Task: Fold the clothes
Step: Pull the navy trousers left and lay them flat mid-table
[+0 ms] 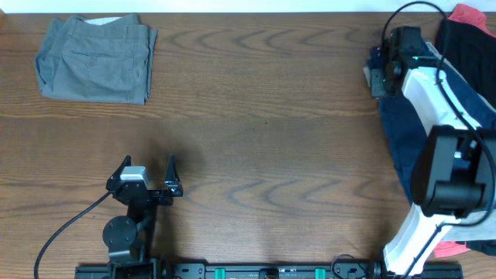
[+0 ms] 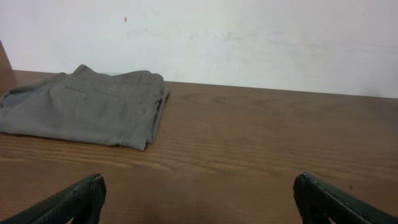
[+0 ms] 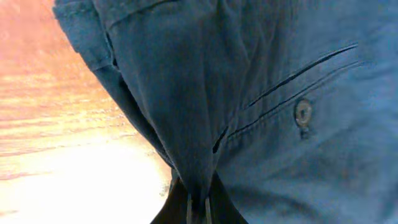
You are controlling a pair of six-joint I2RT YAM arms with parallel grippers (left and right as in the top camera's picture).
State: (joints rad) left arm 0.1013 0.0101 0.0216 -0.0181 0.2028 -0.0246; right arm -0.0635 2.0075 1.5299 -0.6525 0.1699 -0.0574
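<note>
The dark navy blue shorts (image 1: 403,128) lie at the table's right side, partly under my right arm. My right gripper (image 1: 378,71) is shut on a pinched fold of the navy shorts (image 3: 249,93); the wrist view shows a back pocket with a button. A folded grey-olive pair (image 1: 94,59) sits at the far left and also shows in the left wrist view (image 2: 87,106). My left gripper (image 1: 147,174) is open and empty near the front, its fingertips (image 2: 199,199) wide apart above bare wood.
A black garment (image 1: 469,46) and a coral-red one (image 1: 470,13) lie in the far right corner. More coral-red cloth (image 1: 449,249) shows at the front right by the arm base. A white wall (image 2: 249,37) stands behind the table.
</note>
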